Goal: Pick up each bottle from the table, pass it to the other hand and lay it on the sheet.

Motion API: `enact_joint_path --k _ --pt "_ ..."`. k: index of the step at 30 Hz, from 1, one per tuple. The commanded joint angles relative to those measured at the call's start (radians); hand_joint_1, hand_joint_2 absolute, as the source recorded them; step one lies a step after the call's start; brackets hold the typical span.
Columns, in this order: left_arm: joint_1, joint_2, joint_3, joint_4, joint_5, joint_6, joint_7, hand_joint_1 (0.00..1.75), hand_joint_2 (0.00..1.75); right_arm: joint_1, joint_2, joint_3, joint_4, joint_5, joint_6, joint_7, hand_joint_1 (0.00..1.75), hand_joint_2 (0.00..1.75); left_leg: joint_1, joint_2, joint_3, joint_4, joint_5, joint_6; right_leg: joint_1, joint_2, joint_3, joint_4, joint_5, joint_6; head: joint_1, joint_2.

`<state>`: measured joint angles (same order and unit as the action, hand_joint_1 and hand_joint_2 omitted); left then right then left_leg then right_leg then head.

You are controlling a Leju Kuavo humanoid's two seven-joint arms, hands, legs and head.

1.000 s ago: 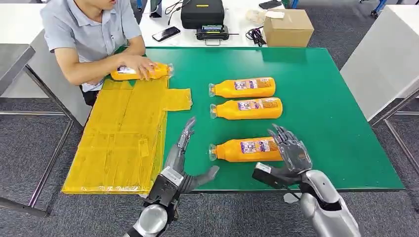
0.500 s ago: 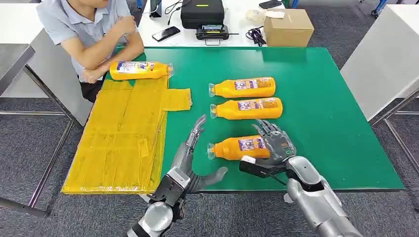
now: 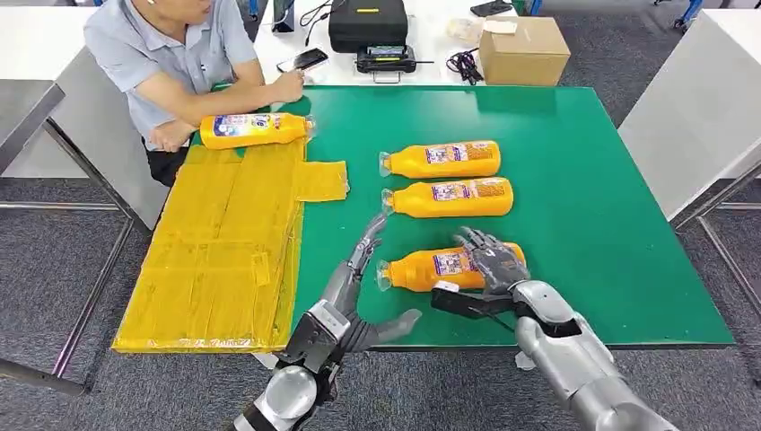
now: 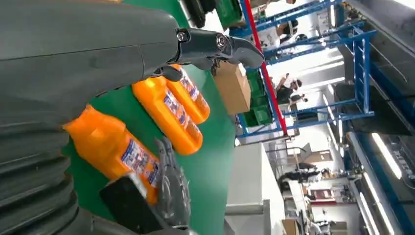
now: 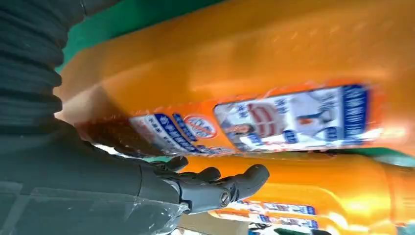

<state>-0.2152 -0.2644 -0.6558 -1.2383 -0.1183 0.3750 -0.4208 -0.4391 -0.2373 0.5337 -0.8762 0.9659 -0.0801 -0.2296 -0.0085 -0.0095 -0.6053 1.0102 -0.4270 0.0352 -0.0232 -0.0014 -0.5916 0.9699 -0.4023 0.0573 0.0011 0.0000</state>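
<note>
At the far left a grey side table [image 3: 22,99] stands on grey carpet [image 3: 54,269], and a person in a grey shirt [image 3: 170,54] sits at the far left corner of the green table [image 3: 583,197], one forearm resting along its far edge. A yellow sheet [image 3: 224,251] covers the table's left part, hanging a little past the near edge, and 1 orange bottle [image 3: 253,129] lies on its side at the sheet's far end, just beside the person's arm. The left hand [image 3: 345,301] hovers above the bare green surface just right of the sheet, fingers stretched forward and thumb spread wide, holding nothing. To its right 3 more orange bottles lie on their sides in a column, caps pointing left: the far bottle [image 3: 440,160], the middle bottle [image 3: 449,197] near it, and the near bottle [image 3: 431,268] set a little apart toward the robot. The right hand [image 3: 489,265] lies over the near bottle's base end, fingers draped on its label; whether they have closed around it I cannot tell. Beyond the green table a white desk carries a phone [image 3: 302,60], a black case [image 3: 368,22], cables and a cardboard box [image 3: 522,49]. Another pale table [image 3: 695,108] stands at the far right.
</note>
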Motion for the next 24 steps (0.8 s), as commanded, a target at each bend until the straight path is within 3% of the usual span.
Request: enact_joint_path --k 1,6,11,12,13,14,17,18,24 --pt "-0.017 0.031 -0.019 0.043 -0.019 0.019 0.021 0.0 1.75 -0.085 0.0 0.108 0.126 0.061 0.03 0.131 0.0 1.75 0.001 0.002 0.003 -0.001 -0.001 -0.002 0.001 0.001 0.003 -0.001 0.0 -0.002 0.0 0.0" --pt "-0.01 0.03 -0.01 0.037 -0.028 0.016 0.022 0.0 1.75 -0.107 0.01 0.11 0.143 0.051 0.065 0.159 0.0 1.75 0.001 0.002 0.004 -0.001 -0.001 -0.002 0.002 0.002 0.004 -0.001 0.0 -0.003 0.0 0.0" --pt "-0.026 0.021 -0.02 0.061 -0.023 0.002 0.018 0.0 1.75 -0.122 -0.006 0.099 0.201 -0.018 0.129 0.099 0.0 1.75 0.002 0.0 0.005 -0.001 -0.001 -0.002 0.002 -0.001 0.006 -0.002 0.0 -0.003 0.0 0.0" --pt "-0.029 0.019 -0.021 0.064 -0.021 0.001 0.014 0.0 1.75 -0.125 -0.01 0.105 0.208 -0.029 0.141 0.086 0.09 1.75 0.001 0.0 0.004 -0.001 0.0 -0.002 0.002 -0.001 0.005 -0.002 0.0 -0.002 0.0 0.0" --pt "-0.034 0.017 -0.025 0.07 -0.019 -0.002 0.009 0.0 1.75 -0.128 -0.017 0.104 0.216 -0.061 0.176 0.052 1.57 1.75 0.001 0.0 0.004 -0.001 0.0 -0.002 0.001 -0.001 0.005 -0.001 0.0 -0.002 0.0 0.0" --pt "-0.036 0.015 -0.026 0.073 -0.018 -0.004 0.008 0.0 1.75 -0.129 -0.025 0.104 0.217 -0.066 0.179 0.047 1.75 1.75 0.001 0.0 0.004 -0.001 0.0 -0.001 0.001 -0.001 0.004 -0.001 0.0 -0.002 0.0 0.0" --pt "-0.047 0.008 -0.032 0.092 -0.009 -0.01 -0.001 0.0 1.75 -0.13 -0.051 0.094 0.224 -0.135 0.237 0.009 1.75 1.75 0.001 -0.001 0.004 -0.001 0.0 -0.001 0.001 -0.002 0.004 -0.001 0.0 -0.002 0.0 0.0" --pt "-0.053 0.006 -0.036 0.102 -0.001 -0.015 -0.008 0.0 1.75 -0.133 -0.057 0.08 0.234 -0.209 0.317 -0.015 1.75 1.75 0.002 -0.002 0.005 -0.001 0.0 -0.002 0.002 -0.003 0.006 -0.002 -0.001 -0.003 0.0 0.0" --pt "-0.069 -0.003 -0.05 0.123 0.018 -0.019 -0.024 0.0 1.75 -0.134 -0.112 0.099 0.225 -0.298 0.35 -0.041 1.75 1.75 0.001 -0.004 0.008 -0.001 0.0 -0.001 0.001 -0.004 0.008 -0.003 -0.001 -0.001 0.0 0.0"
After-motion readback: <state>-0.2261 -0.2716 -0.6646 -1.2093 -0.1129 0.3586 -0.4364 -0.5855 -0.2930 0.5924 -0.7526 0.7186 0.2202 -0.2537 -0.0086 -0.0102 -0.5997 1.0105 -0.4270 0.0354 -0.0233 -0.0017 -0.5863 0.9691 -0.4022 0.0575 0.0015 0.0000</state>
